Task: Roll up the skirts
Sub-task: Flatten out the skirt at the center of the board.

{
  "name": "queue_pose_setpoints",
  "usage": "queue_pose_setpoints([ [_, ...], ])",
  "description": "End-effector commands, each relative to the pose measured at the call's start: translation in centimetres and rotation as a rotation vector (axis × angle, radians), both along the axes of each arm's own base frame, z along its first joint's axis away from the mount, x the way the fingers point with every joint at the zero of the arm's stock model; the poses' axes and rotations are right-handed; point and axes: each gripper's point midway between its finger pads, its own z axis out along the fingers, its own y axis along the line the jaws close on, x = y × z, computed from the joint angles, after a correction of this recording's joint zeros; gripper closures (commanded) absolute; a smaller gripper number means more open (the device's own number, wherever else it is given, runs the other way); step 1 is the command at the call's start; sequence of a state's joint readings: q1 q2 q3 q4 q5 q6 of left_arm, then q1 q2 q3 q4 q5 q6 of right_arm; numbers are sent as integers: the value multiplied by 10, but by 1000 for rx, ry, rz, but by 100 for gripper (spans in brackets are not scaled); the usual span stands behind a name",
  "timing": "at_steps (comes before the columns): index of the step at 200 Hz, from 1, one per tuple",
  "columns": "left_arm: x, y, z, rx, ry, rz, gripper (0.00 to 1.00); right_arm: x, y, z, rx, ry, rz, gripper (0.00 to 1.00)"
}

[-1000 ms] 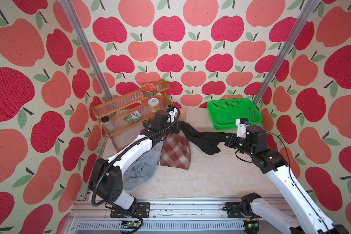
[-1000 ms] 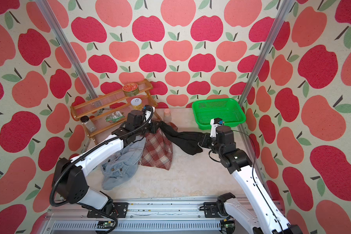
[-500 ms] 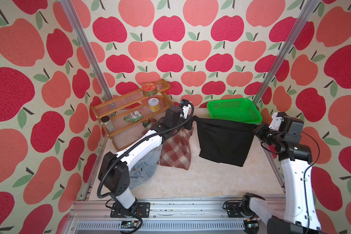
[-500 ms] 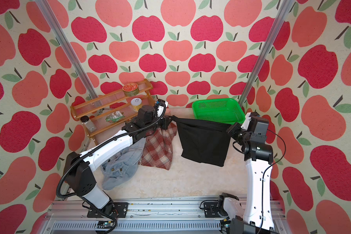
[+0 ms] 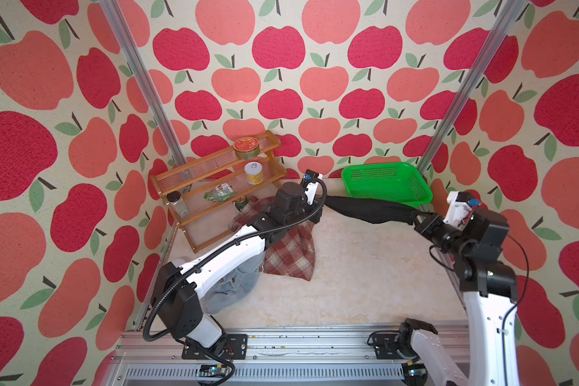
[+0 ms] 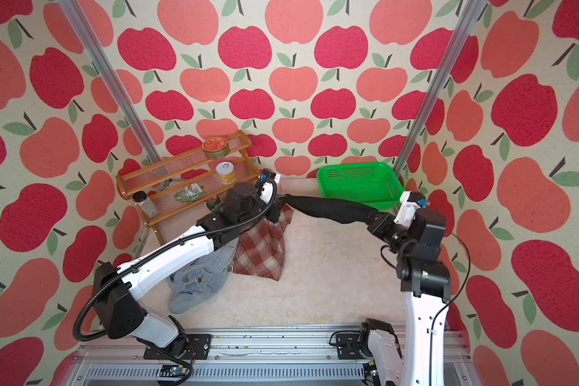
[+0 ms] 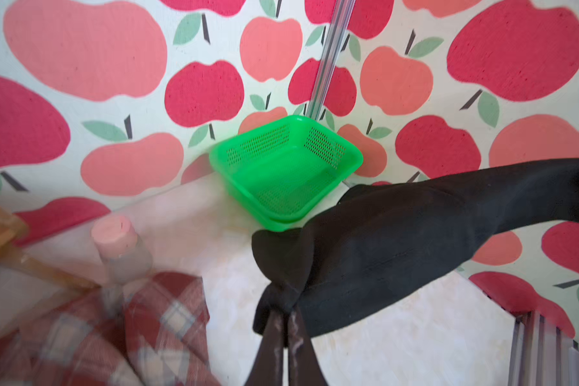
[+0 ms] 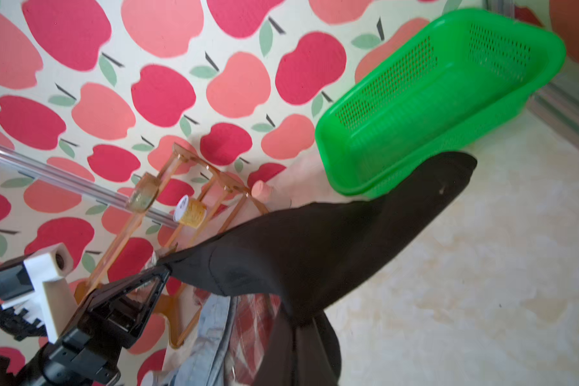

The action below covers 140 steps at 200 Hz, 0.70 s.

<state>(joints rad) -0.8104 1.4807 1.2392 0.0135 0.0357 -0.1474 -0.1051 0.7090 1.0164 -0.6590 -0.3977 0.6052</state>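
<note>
I hold the plain black cloth skirt (image 5: pixel 368 209) stretched between my two claws.
My left claw (image 7: pixel 284 315) and right claw (image 8: pixel 293 329) each pinch one end; the skirt spans centre right, before the green plastic mesh basket (image 5: pixel 419 187).

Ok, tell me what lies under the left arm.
The plaid skirt and the denim skirt lie on the table beneath the left arm. The arm covers part of each, so how they overlap cannot be seen.
</note>
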Motion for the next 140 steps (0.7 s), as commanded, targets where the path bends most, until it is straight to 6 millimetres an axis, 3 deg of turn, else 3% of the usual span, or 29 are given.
queue_pose_setpoints([
  [1, -18, 20, -35, 30, -73, 126, 70, -43, -2, -86, -47, 166, -37, 67],
  [9, -25, 28, -54, 40, -58, 153, 61, -58, -4, -119, -62, 232, -49, 47],
  [22, -30, 41, -82, 60, -11, 201, 55, -73, -3, -158, -78, 313, -50, 36],
  [35, -33, 47, -96, 73, 19, 221, 54, -75, 4, -154, -35, 253, -41, 31],
  [62, -28, 38, -93, 94, 21, 205, 54, -64, -6, -120, -86, 170, -89, 29],
  [98, 5, 24, -103, 154, 111, 179, 53, -9, 18, -102, -35, 207, 24, 28],
  [119, 24, 37, -133, 172, 263, 194, 54, 34, 29, -105, -102, 282, 89, 31],
  [140, 28, 53, -157, 208, 338, 205, 63, 78, 43, -97, -222, 312, 134, 36],
])
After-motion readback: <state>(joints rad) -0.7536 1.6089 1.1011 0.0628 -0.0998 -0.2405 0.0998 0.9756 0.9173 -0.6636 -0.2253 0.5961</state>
